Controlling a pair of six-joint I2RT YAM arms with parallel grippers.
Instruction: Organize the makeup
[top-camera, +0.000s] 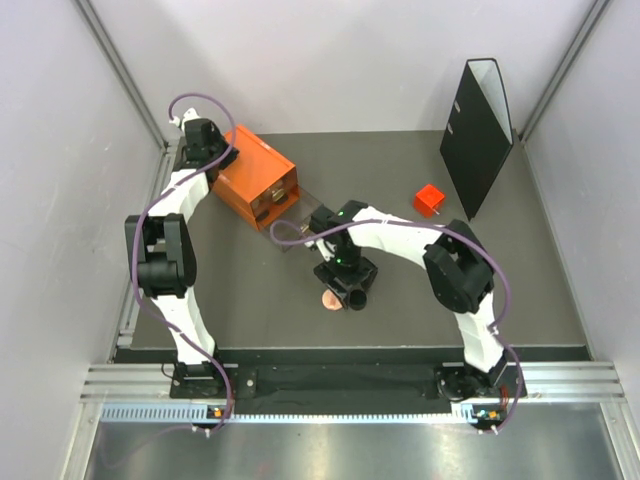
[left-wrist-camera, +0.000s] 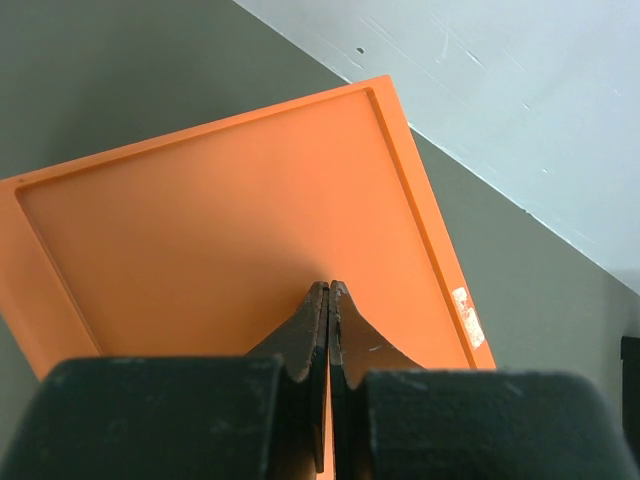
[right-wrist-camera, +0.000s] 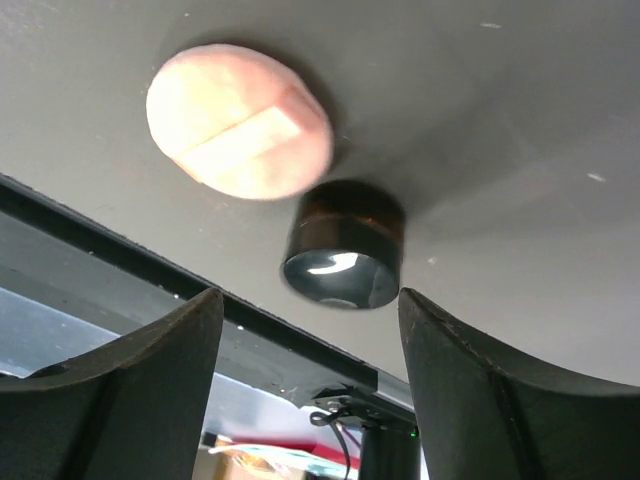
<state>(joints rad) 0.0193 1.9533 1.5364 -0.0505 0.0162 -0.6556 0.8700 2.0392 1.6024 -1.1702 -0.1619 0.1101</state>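
Orange drawer box (left-wrist-camera: 230, 230) sitting far-left on tabletop (top-camera: 500, 280). Left pincer (left-wrist-camera: 329, 285) pointing at its lid, fingers pressing fully together, gripping nothing; contact with lid not discernible. Right pincer (right-wrist-camera: 310, 300) hanging over front-centre tabletop, gaping wide, holding nothing. Small black disc (right-wrist-camera: 343, 250) lying on tabletop below gap between its fingers. Round pink disc (right-wrist-camera: 240, 125) lying just beside black disc; touching or not, cannot tell. Red cube (top-camera: 430, 199) sitting well apart, far right.
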